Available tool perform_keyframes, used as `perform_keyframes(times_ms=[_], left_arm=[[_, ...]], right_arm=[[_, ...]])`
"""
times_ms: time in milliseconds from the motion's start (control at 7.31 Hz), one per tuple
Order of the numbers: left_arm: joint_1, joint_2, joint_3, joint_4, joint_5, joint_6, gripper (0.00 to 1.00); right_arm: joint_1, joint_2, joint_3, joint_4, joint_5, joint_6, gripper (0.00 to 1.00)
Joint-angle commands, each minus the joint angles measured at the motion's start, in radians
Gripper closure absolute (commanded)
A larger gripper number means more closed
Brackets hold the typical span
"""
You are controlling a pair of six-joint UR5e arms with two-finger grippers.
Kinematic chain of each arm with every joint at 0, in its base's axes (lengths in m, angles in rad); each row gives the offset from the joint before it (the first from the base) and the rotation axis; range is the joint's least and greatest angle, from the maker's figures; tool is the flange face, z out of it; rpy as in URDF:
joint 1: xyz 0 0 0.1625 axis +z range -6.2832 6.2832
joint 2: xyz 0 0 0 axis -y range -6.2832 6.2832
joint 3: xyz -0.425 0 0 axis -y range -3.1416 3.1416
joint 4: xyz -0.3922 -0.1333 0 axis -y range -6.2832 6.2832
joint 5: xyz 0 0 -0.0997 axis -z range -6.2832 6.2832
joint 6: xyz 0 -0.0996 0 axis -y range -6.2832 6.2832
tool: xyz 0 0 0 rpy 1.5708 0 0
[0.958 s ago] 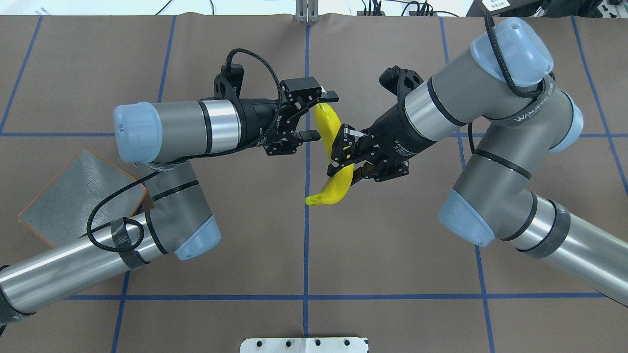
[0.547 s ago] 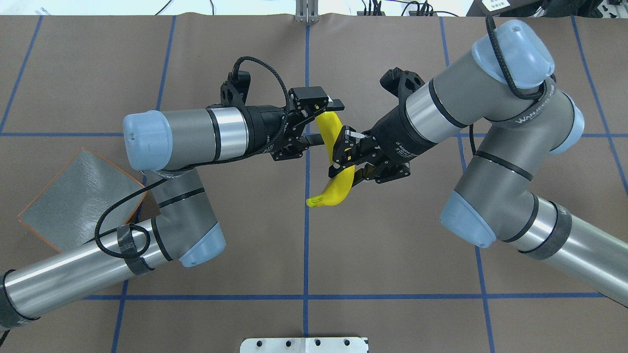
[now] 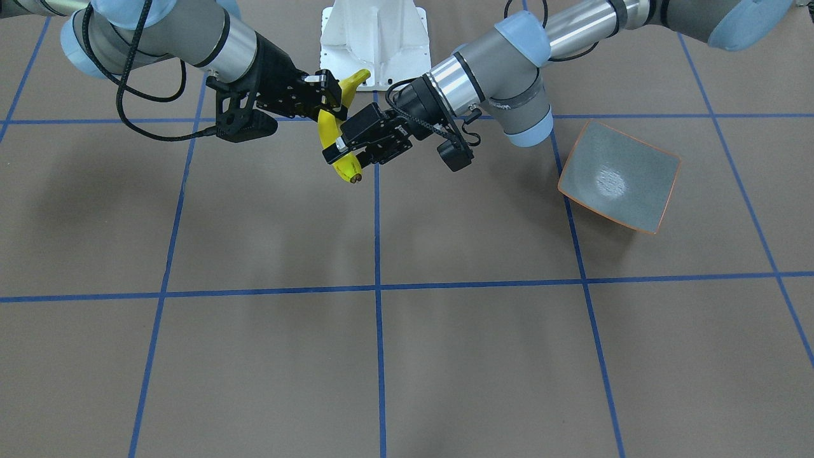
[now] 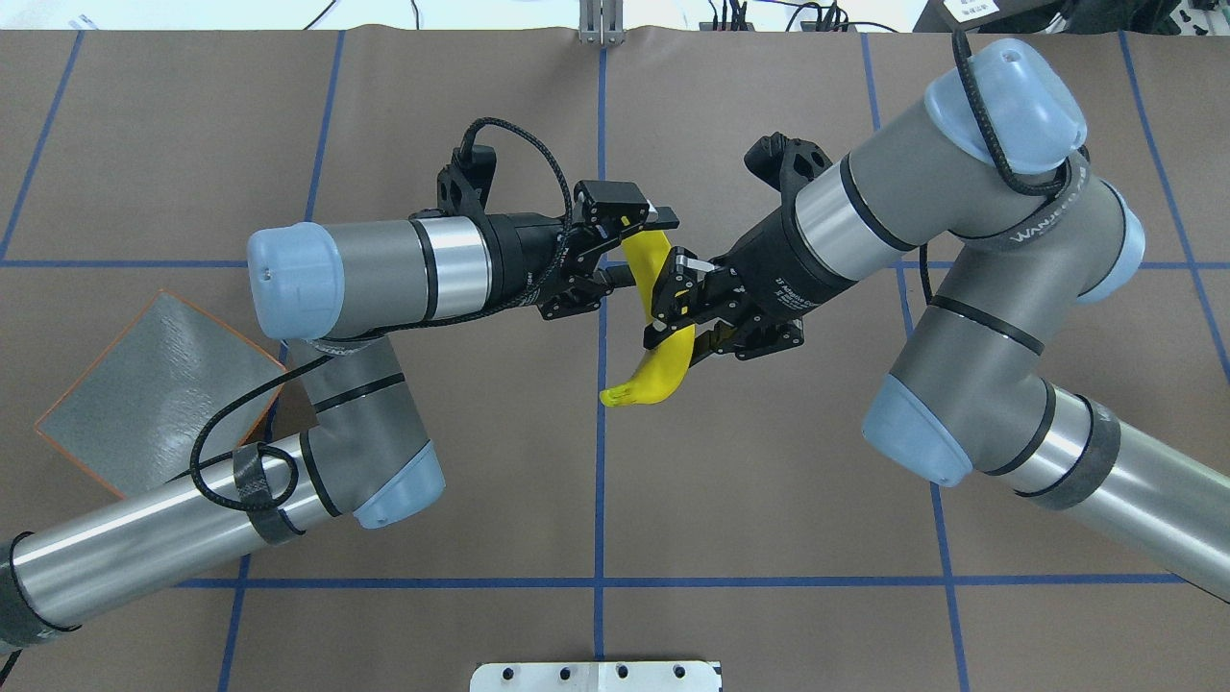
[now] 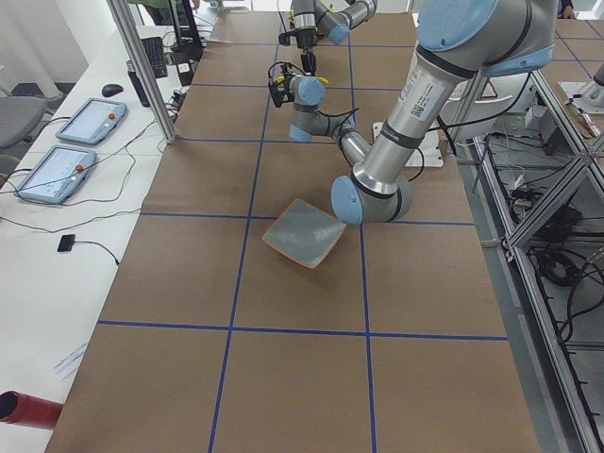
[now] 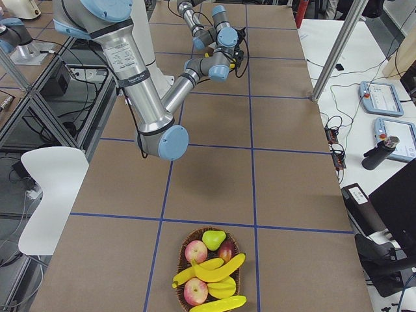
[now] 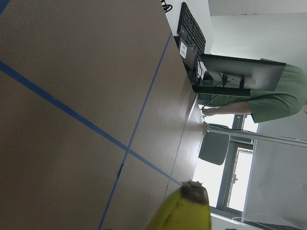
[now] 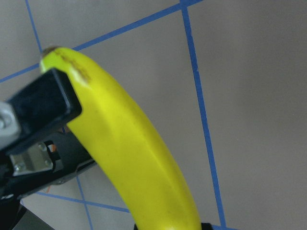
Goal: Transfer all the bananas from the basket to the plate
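Observation:
A yellow banana (image 4: 659,370) hangs in the air over the table's middle, and my right gripper (image 4: 673,306) is shut on its midsection. My left gripper (image 4: 636,248) is open, its fingers straddling the banana's upper end. In the right wrist view one black left fingertip (image 8: 43,103) lies against the banana (image 8: 129,153) near its tip. The front view shows the same banana (image 3: 346,166) between the right gripper (image 3: 327,95) and the left gripper (image 3: 343,145). The plate (image 4: 144,384) lies bare under my left arm. The basket (image 6: 238,281) holds more bananas (image 6: 218,268).
Apples and a pear share the basket at the table's right end. The robot's white base plate (image 4: 596,676) sits at the near edge. A person (image 7: 268,96) stands beyond the table by a monitor. Tablets (image 5: 90,121) lie on a side bench.
My left arm has moved right and slightly down, bringing its open fingers around the banana's upper end. The gap between those fingers looks narrower. The right gripper and banana have barely moved.

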Motion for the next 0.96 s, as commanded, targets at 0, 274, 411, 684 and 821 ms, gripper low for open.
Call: perform_keyframes(times_ms=[0, 274, 411, 684, 821], left_arm=[[0.005, 0.000, 0.000, 0.000, 0.001, 0.005, 1.00], [0.009, 0.003, -0.003, 0.002, -0.002, 0.007, 1.00], [0.009, 0.003, -0.008, 0.002, -0.003, 0.005, 1.00], [0.009, 0.003, -0.008, 0.002, -0.005, 0.005, 1.00], [0.009, 0.004, -0.008, 0.002, -0.005, 0.007, 1.00]], right_arm=[[-0.002, -0.001, -0.002, 0.000, 0.000, 0.002, 1.00], [-0.002, -0.001, -0.005, -0.005, 0.000, 0.003, 0.50], [-0.005, -0.002, -0.005, 0.005, -0.005, 0.002, 0.01], [-0.003, -0.001, 0.001, 0.006, -0.003, 0.002, 0.00], [-0.002, -0.001, 0.001, 0.006, -0.002, 0.000, 0.00]])
